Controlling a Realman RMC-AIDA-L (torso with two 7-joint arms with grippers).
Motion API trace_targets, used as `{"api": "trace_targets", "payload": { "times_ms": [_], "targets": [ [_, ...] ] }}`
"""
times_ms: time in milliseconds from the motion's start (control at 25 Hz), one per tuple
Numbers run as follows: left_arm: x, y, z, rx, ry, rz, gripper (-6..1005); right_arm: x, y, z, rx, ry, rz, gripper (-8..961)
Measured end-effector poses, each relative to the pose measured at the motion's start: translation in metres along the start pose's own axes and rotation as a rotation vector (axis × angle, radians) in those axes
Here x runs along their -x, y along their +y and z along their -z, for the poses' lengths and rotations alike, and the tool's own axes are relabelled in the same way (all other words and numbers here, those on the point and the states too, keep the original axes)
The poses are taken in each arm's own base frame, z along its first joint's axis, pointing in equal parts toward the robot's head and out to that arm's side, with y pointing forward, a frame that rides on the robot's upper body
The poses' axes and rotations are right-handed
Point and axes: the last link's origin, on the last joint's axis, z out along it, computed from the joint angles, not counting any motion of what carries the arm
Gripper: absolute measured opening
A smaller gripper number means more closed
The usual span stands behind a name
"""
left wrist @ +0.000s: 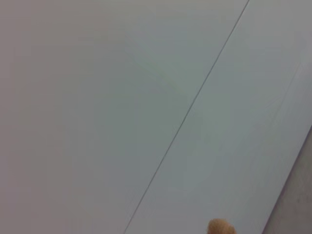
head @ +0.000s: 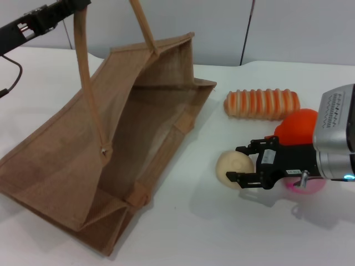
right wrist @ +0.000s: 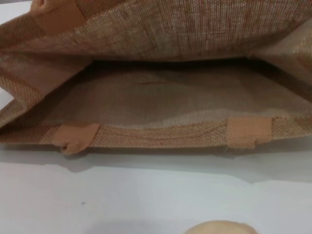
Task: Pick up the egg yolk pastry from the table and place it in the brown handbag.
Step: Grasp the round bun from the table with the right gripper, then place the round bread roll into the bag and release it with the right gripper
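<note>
The egg yolk pastry (head: 230, 166) is a pale cream ball on the white table, just right of the brown handbag (head: 111, 138). The handbag lies tilted with its mouth open toward the pastry. My right gripper (head: 237, 164) is open at table height, one finger on each side of the pastry's right half. The right wrist view shows the bag's open mouth (right wrist: 156, 102) straight ahead and the top of the pastry (right wrist: 219, 228) at the picture's edge. My left gripper (head: 58, 11) is raised at the far left, shut on a bag handle (head: 86, 72) and holding it up.
A long orange-striped bread roll (head: 262, 103) lies behind the right gripper. An orange-red ball (head: 299, 124) sits beside it. A pink ball (head: 308, 187) shows under the right wrist. The left wrist view shows only wall panels and a tan scrap (left wrist: 220, 227).
</note>
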Motion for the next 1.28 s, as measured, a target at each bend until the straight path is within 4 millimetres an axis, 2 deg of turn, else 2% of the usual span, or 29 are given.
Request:
{"api": "trace_targets", "payload": {
  "times_ms": [120,240,360,480,640,680,720,840,960,1160,1280],
  "targets": [
    [0.000,0.000,0.001,-0.002,0.010,0.003,167,0.001,-0.002,0.003,-0.011,-0.011,0.003,703],
    [0.001,0.000,0.002,0.002,0.011,0.009,169,0.006,-0.006,0.014,-0.031,-0.065,0.021,678],
    [0.000,0.000,0.001,0.005,0.011,0.009,172,0.017,-0.004,0.028,-0.009,-0.146,0.056,646],
    [0.000,0.001,-0.002,0.014,0.010,0.008,174,0.027,0.001,0.035,0.036,-0.212,0.095,618],
    [-0.002,0.008,-0.016,0.066,0.000,0.010,177,0.050,0.009,0.034,0.106,-0.284,0.167,591],
    [-0.002,0.013,-0.024,0.106,-0.003,0.012,178,0.050,0.009,0.034,0.106,-0.284,0.167,585],
    [-0.003,0.015,-0.027,0.122,-0.003,0.013,179,0.066,0.012,0.026,0.140,-0.303,0.204,578],
    [-0.003,0.023,-0.039,0.188,-0.007,0.020,181,0.084,0.018,0.013,0.177,-0.317,0.244,550],
    [-0.003,0.033,-0.045,0.258,-0.012,0.030,184,0.104,0.025,-0.008,0.191,-0.305,0.296,524],
    [-0.008,0.048,-0.040,0.369,0.022,0.048,188,0.131,0.031,-0.040,0.103,-0.307,0.341,485],
    [-0.013,0.052,-0.027,0.401,0.074,0.044,190,0.139,0.035,-0.053,0.019,-0.318,0.366,469]
  ]
}}
